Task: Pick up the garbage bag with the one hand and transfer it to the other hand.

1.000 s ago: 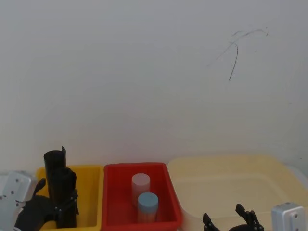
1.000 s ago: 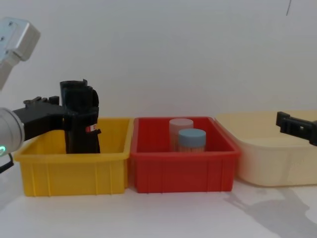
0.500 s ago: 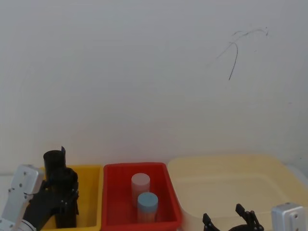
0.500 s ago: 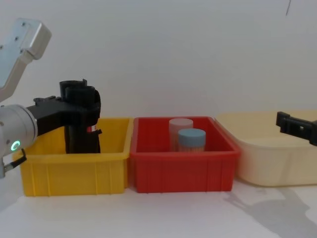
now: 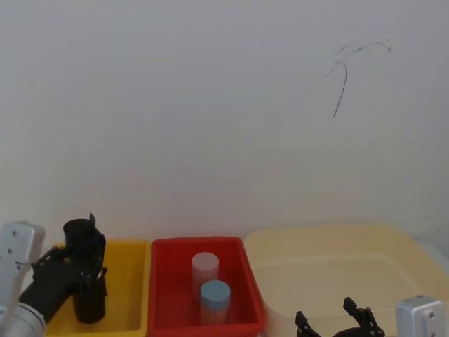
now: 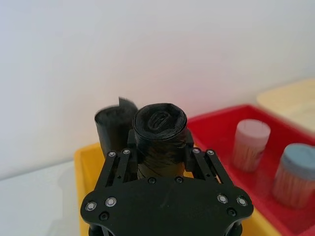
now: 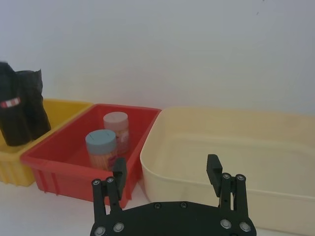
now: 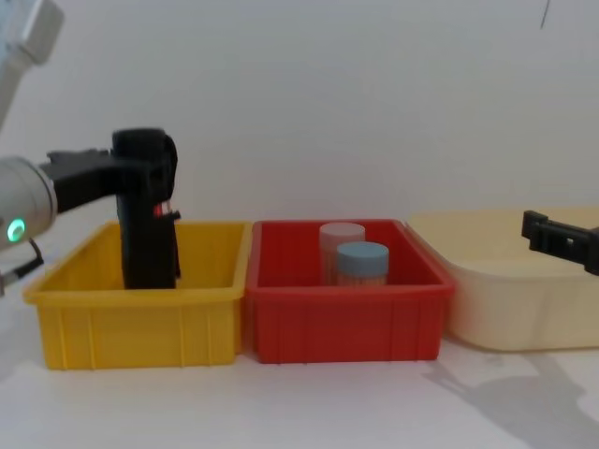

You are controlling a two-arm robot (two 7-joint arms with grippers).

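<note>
Left gripper (image 6: 161, 147), mine, clamped around tall black glossy plastic garbage-bag roll (image 8: 147, 238), which stands upright in yellow plastic bin (image 8: 140, 323). Roll's base hidden behind bin wall; cannot tell if it touches floor. Small red-and-white sticker (image 8: 166, 211) on roll, writing unreadable. Right gripper (image 7: 166, 166) spread wide, empty, near cream plastic tub (image 7: 256, 147).

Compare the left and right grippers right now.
The left gripper is shut on the garbage bag; the right gripper is open and empty. The left one sits over the yellow bin, the right one by the cream tub. Both are black with two fingers.
</note>
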